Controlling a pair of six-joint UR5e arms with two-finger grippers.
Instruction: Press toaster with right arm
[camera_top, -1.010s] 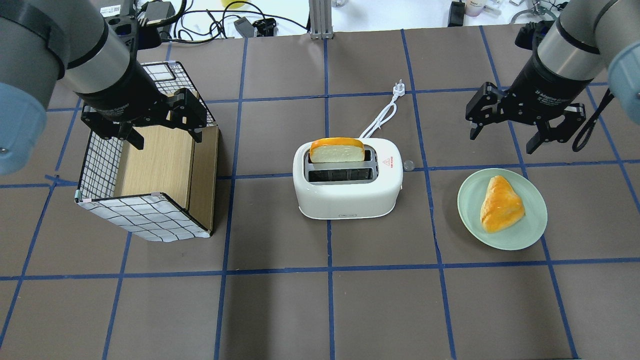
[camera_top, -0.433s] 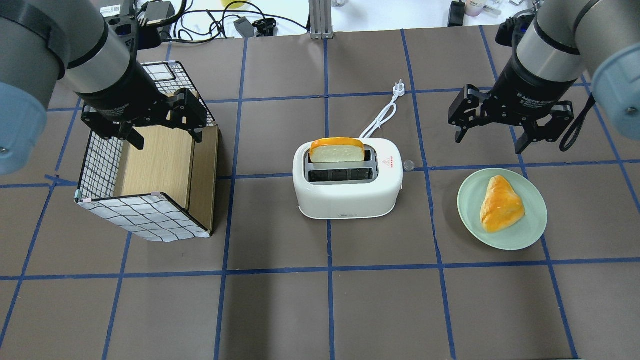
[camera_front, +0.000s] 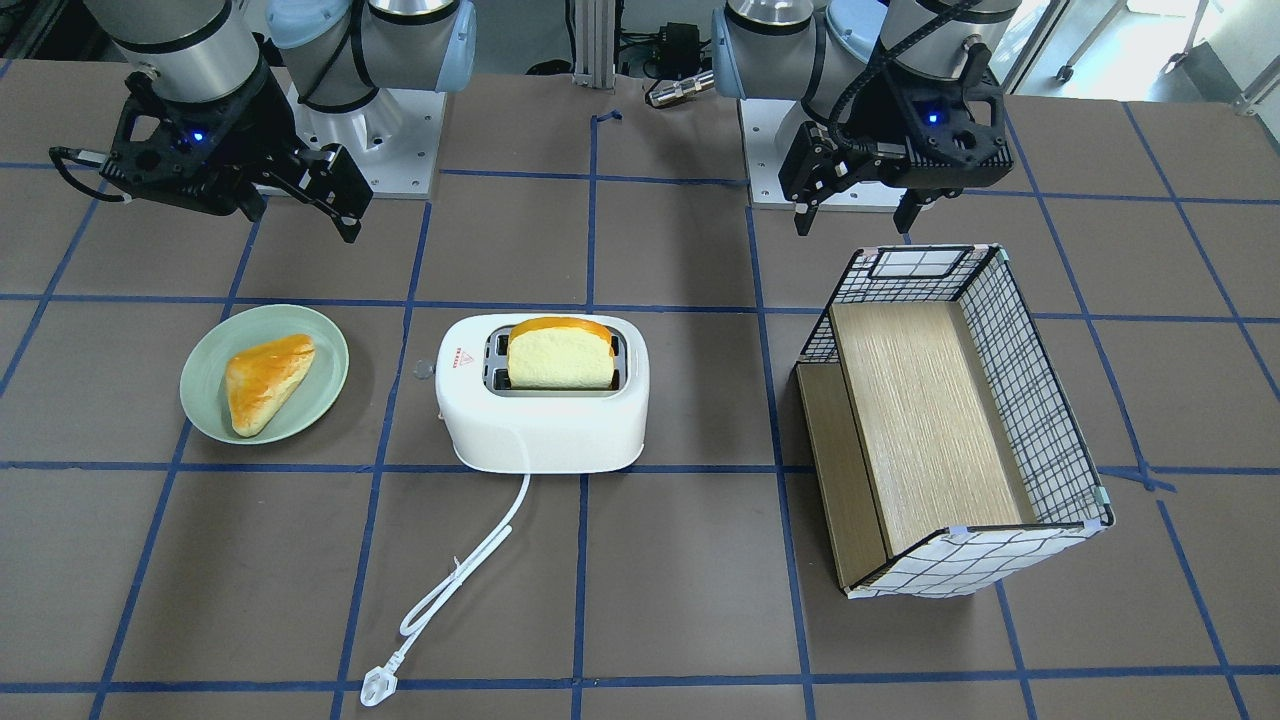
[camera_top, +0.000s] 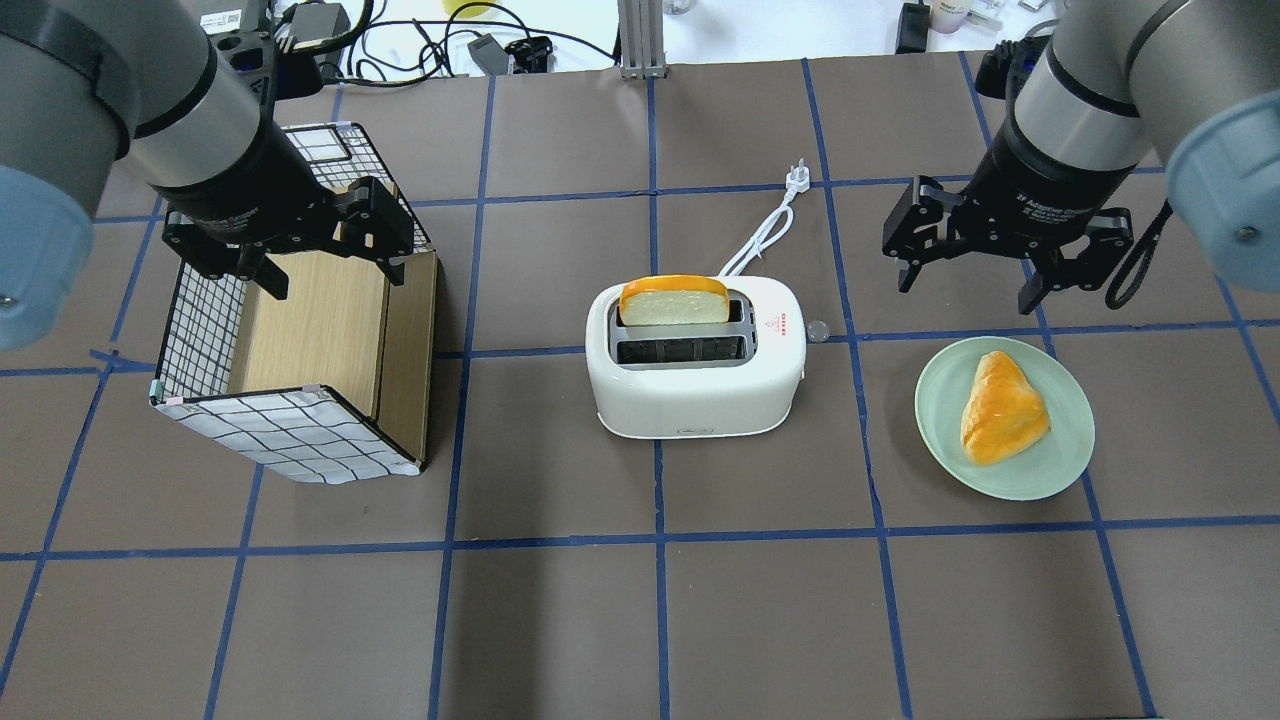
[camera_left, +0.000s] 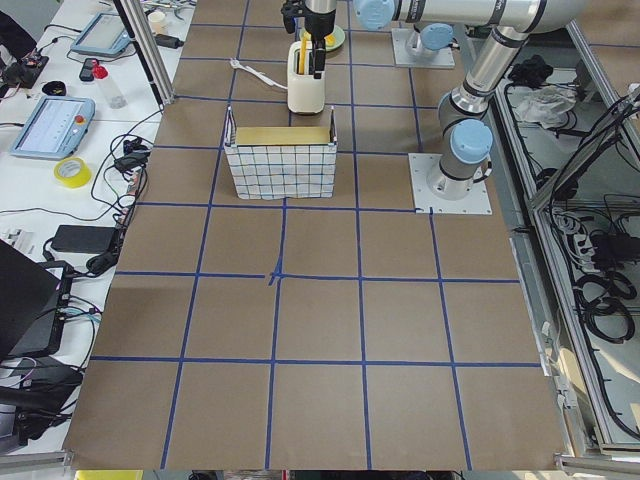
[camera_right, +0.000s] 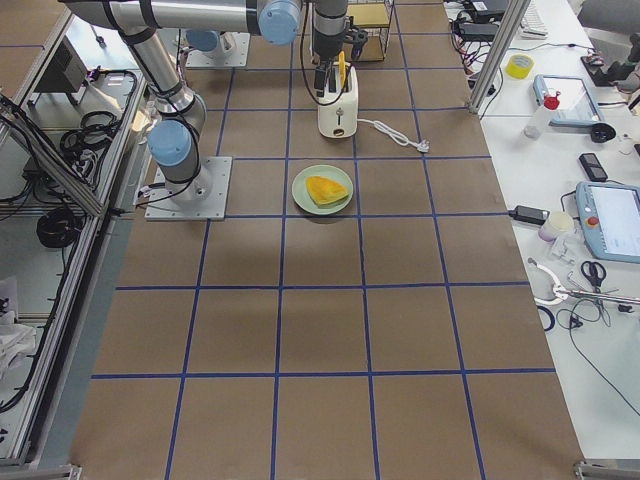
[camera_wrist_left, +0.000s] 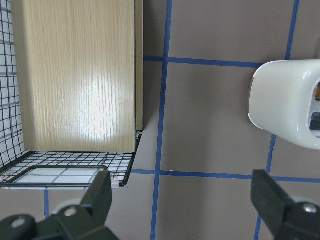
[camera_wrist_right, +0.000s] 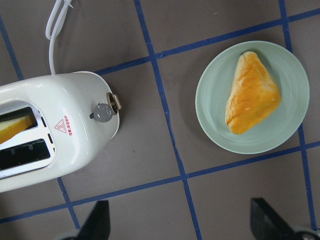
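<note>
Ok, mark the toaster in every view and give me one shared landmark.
Exterior front-facing: toaster, centre.
Overhead exterior: toaster, centre.
Exterior left: toaster, top centre, far end.
Exterior right: toaster, top centre.
Left wrist-mounted: toaster, right edge, cut off.
Right wrist-mounted: toaster, left edge, cut off.
Landmark: the bread slice standing in one slot.

I am seeing a white toaster (camera_top: 695, 400) bearing a red triangle, a pale yellow bread slice (camera_top: 673, 303) wearing an orange crust, a mint green plate (camera_top: 1040, 475) carrying a golden-orange pastry (camera_top: 1000, 407), a black-on-white checked basket (camera_top: 290, 440), and my brown bench (camera_top: 760, 620) showing blue gridlines
</note>
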